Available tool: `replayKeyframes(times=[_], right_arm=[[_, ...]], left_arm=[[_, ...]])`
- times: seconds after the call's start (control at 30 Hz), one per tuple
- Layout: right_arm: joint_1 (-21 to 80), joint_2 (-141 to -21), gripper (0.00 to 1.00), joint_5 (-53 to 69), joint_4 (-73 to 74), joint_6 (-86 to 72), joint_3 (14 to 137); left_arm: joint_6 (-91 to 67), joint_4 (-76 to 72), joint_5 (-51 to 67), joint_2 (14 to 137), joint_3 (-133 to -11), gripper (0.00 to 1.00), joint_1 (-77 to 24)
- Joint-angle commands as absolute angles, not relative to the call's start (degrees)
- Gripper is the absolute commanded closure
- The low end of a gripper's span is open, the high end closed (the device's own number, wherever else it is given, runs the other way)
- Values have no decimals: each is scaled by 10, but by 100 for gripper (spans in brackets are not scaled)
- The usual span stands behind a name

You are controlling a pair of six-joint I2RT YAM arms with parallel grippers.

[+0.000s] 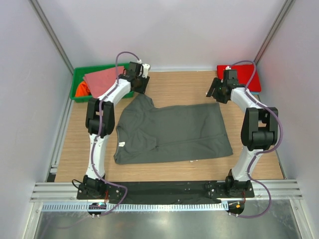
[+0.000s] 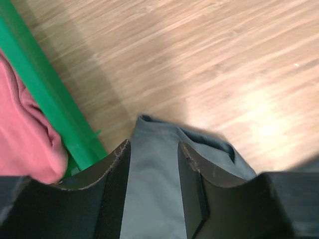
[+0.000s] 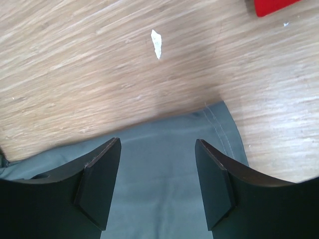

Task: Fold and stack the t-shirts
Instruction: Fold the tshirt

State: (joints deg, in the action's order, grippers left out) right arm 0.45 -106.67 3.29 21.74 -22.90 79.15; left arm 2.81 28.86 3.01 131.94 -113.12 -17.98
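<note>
A dark grey t-shirt lies spread flat in the middle of the table, with its small white neck label at the left. My left gripper is open over the far left sleeve; in the left wrist view the sleeve cloth shows between the fingers of the gripper. My right gripper is open over the shirt's far right corner; in the right wrist view the gripper hangs above the hem corner. A red bin stands at the back right.
A green bin stands at the back left, holding a salmon-pink shirt and an orange one. Its rim and the pink cloth are close to the left gripper. Side walls enclose the table.
</note>
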Motion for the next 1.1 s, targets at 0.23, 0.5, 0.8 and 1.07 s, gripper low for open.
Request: replayKeyframes(times=[0.23,0.5,0.8,1.07], right_arm=[[-41,-1085,33,85,176,-208,804],[-51,-1093,33,90,178,-210,809],[-54,-1100,33,90,176,-216,813],[-54,-1094,33,89,173,-217,808]], left_arm=[[98,242,10,1372,-1180,62,-179],[114,278,4,1378,-1190,57,-179],[136,337,15,1407,-1239,57,-182],[141,381,7,1432,-1269,57,-185]])
